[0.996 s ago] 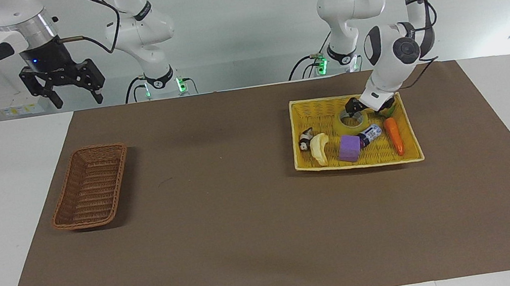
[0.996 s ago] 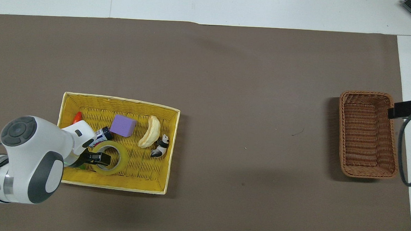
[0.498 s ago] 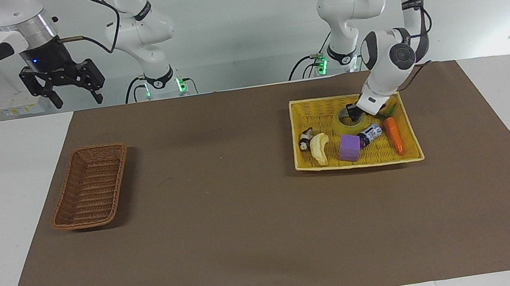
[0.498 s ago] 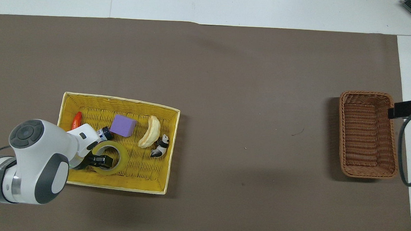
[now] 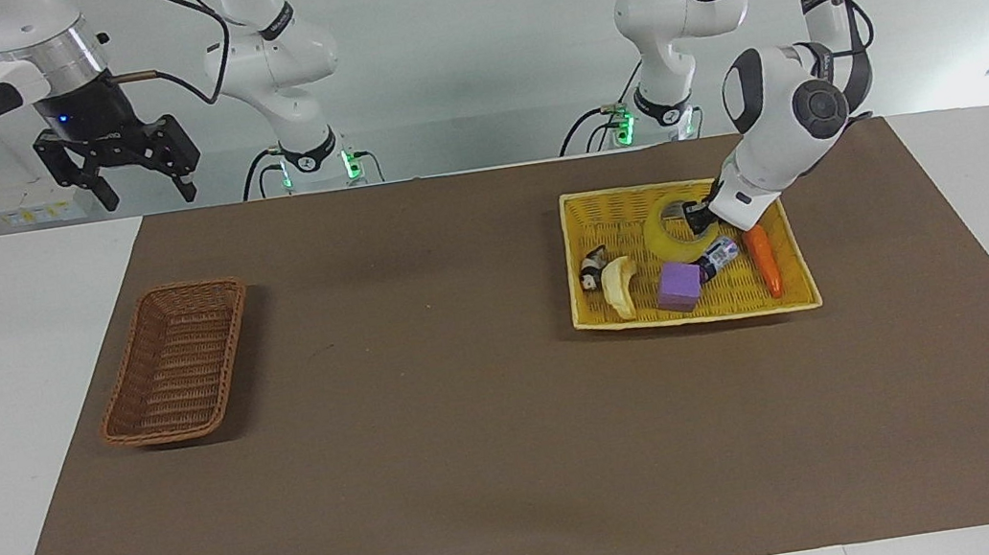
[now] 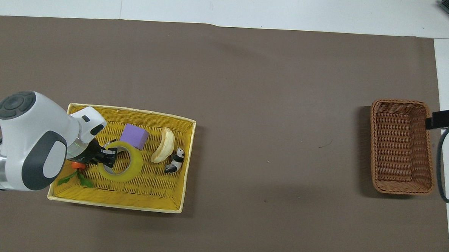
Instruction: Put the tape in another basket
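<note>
One left gripper (image 5: 697,215) clamped on the tape (image 5: 674,236) wall: lift straight up, clearing the yellow basket (image 5: 581,207) beneath; right gripper (image 5: 120,171) waits, jaws apart.

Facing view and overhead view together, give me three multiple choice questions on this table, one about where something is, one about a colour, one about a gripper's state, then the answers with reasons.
1. Where is the tape?
A. In the yellow basket
B. In the brown wicker basket
C. On the bare mat

2. What colour is the block beside the tape?
A. Green
B. Purple
C. Red

3. What is the left gripper doing?
A. Hanging open over the brown wicker basket
B. Shut on the tape
C. Holding the carrot

Answers:
1 A: the roll is over the yellow weave among the other items, and the brown wicker basket holds nothing.
2 B: the block's faces are purple in both views.
3 B: its fingertips pinch the roll's wall, one inside the core, while the right gripper waits open, raised at its own end.
</note>
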`<state>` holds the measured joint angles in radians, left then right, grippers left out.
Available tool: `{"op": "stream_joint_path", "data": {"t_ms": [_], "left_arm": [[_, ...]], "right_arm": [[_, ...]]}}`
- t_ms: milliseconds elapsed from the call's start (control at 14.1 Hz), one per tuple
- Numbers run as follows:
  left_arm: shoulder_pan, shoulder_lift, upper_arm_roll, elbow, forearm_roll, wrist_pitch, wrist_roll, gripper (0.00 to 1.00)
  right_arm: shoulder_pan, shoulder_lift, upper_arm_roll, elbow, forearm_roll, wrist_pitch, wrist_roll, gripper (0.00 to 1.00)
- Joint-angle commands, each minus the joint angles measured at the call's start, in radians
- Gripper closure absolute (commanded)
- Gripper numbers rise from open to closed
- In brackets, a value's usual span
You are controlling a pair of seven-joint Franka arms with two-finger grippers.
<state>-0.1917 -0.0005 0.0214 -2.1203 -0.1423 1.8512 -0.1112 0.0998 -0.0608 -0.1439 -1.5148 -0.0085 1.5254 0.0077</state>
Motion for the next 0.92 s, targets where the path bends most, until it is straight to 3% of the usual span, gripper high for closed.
{"op": "stream_joint_path", "data": {"t_ms": [0,142,498,854], "left_arm": [[-0.017,0.016,0.006,0.13,-0.013,-0.11,-0.045,1.0],[-0.046,0.02,-0.001,0.184,-0.013,-0.154,-0.122,1.0],[-0.19,0.02,-0.003,0.213,-0.068,-0.135,-0.313,1.0],[-0.343,0.04,-0.012,0.307,-0.068,-0.109,-0.537,1.0]], "right_arm": [[-0.003,-0.005,0.001,0.008,-0.005,-0.019,0.005,0.0],[-0.003,-0.005,0.0,0.008,-0.005,-0.019,0.006,0.0],[0.021,-0.024,0.015,-0.034,0.001,0.024,-0.044,0.0],[0.054,-0.048,0.017,-0.122,0.169,0.036,-0.045,0.0]]}}
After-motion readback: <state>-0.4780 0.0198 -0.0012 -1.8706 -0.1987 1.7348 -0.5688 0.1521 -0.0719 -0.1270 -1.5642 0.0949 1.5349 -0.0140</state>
